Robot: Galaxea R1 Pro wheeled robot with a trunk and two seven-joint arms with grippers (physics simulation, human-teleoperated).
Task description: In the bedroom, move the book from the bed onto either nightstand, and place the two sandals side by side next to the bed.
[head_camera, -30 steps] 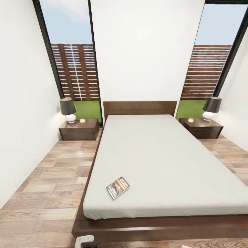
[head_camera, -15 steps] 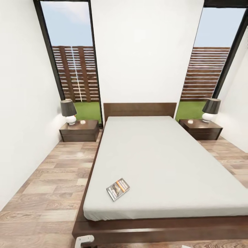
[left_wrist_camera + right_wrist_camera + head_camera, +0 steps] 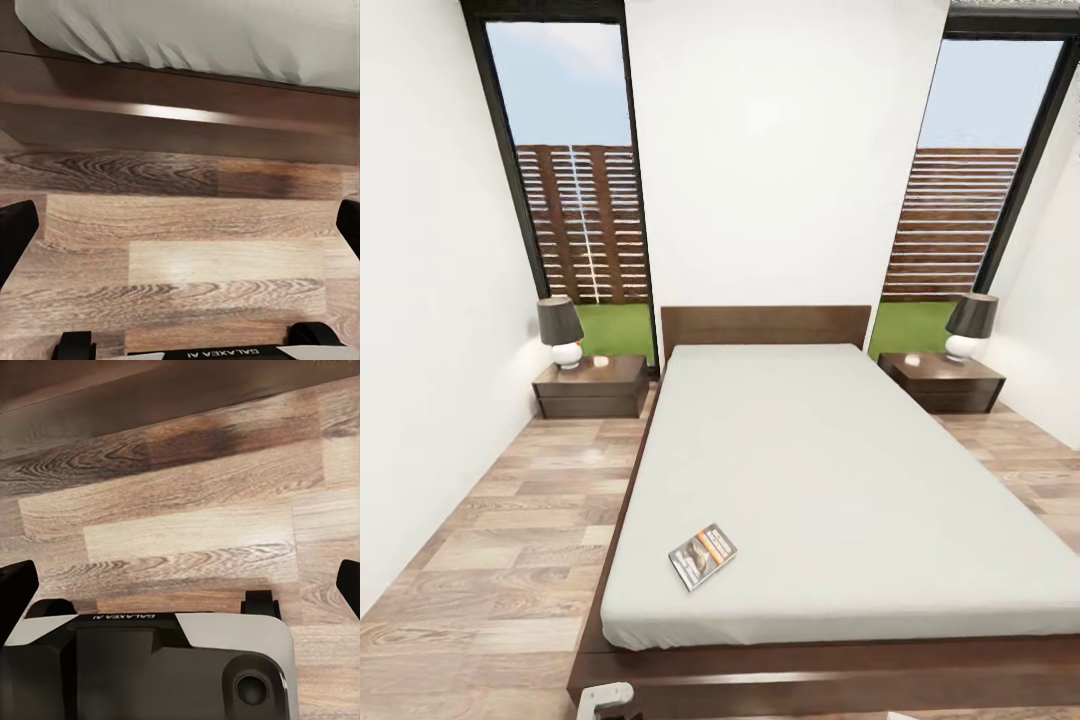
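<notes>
The book lies flat on the bed, near the front left corner of the pale grey mattress. A dark nightstand stands left of the headboard and its twin stands right of it. The sandals are out of view. In the left wrist view my left gripper is open, its fingers wide apart over bare plank floor in front of the bed frame. My right gripper is also open, held above the floor and the robot's own base.
A dark-shaded lamp stands on the left nightstand and another lamp on the right one. Wood-plank floor runs along both sides of the bed between it and the white walls. Tall windows flank the headboard.
The whole head view has shifted slightly downward, so the camera has moved. The book, the bed and the nightstands have not moved.
</notes>
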